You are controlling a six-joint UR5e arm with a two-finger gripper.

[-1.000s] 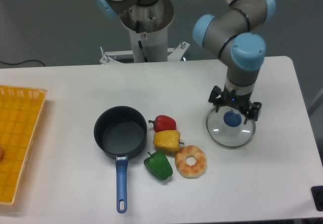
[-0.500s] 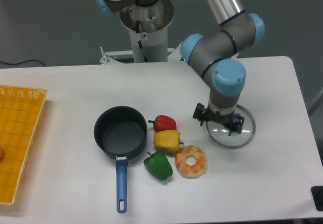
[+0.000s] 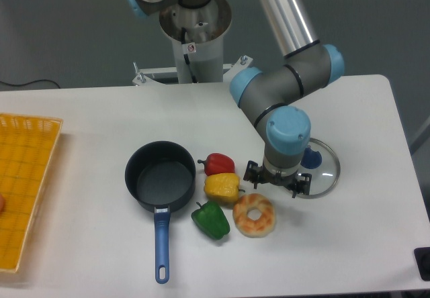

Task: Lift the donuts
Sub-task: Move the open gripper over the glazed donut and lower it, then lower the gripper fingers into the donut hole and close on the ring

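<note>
Presently the white table [image 3: 349, 244] is carrying everything, with the arm reaching down over its right half and a yellow basket [image 3: 27, 177] sitting at the far left edge. Next in size, a dark saucepan [image 3: 160, 177] with a blue handle is lying left of centre, and a round glass lid [image 3: 322, 177] with a blue knob is resting flat to the right, partly hidden behind the wrist. Between them a red pepper [image 3: 218, 163], a yellow pepper [image 3: 222, 187] and a green pepper [image 3: 211, 220] are sitting in a tight cluster. The donuts [image 3: 254, 215], a single glazed ring lying flat with its hole facing up, are sitting just right of the green pepper and below the yellow one, touching or nearly touching both. The gripper [image 3: 277, 181] is hanging just above the ring in the picture and slightly to its right, its fingers spread apart and holding nothing. The ring has no long axis, so the remaining travel appears to be a short shift toward the camera and to the left, then a descent; the crowding peppers are leaving little room on that side.
</note>
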